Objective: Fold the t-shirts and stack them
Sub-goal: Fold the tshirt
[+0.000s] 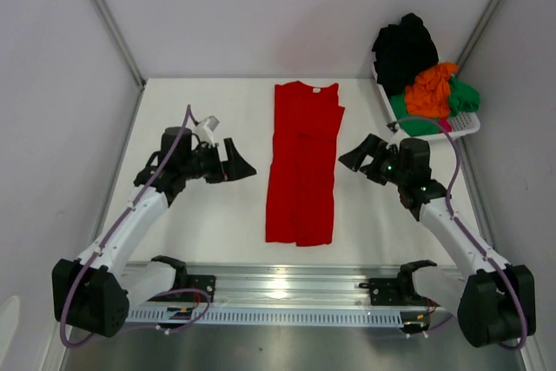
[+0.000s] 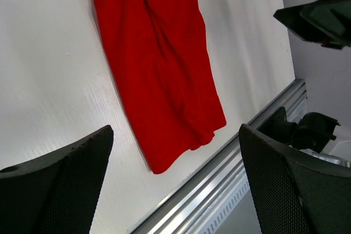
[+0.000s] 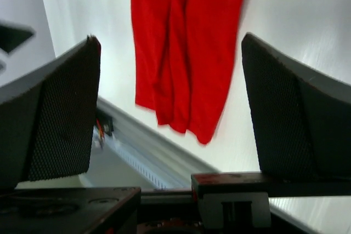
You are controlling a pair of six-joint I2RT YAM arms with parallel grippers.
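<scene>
Top external view. Red t-shirt (image 1: 301,167) lies flat at frame centre on the white table (image 1: 208,215). It is folded into a narrow lengthwise strip, collar toward the top of the frame, hem toward the bottom. Black t-shirt (image 1: 404,49), orange t-shirt (image 1: 430,89) and green t-shirt (image 1: 460,96) are heaped in the white basket (image 1: 469,124) at upper right, the black one highest. Left gripper (image 1: 241,162) hovers left of the strip and right gripper (image 1: 363,155) right of it. Both point inward at mid-length, jaws wide apart, holding nothing and clear of the cloth. Left wrist and right wrist views: the hem end of the strip appears between each pair of spread fingers (image 2: 60,190), with the aluminium rail (image 1: 287,288) beyond it.
</scene>
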